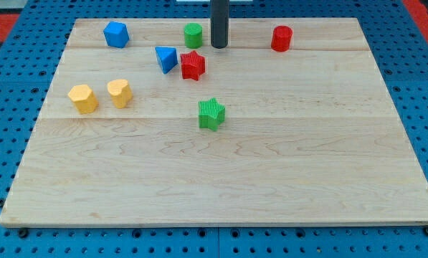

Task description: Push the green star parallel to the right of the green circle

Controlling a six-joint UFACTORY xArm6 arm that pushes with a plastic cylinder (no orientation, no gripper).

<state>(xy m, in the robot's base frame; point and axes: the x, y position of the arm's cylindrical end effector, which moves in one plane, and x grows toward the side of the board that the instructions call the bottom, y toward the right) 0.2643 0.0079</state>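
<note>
No readable writing anywhere. My tip (219, 46) bare, holding nothing, just right of green circle (193, 34), well above green star (211, 114).

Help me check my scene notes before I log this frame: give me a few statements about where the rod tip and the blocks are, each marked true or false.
1. My tip is just to the view's right of the green circle. True.
2. The green star touches the green circle. False: it lies well below it, toward the view's bottom, apart.
3. The red star sits right beside the blue triangle. True.
4. The two yellow blocks are at the view's right edge. False: one yellow block and the other yellow block are at the view's left.
5. The red cylinder is right of my tip. True.
</note>
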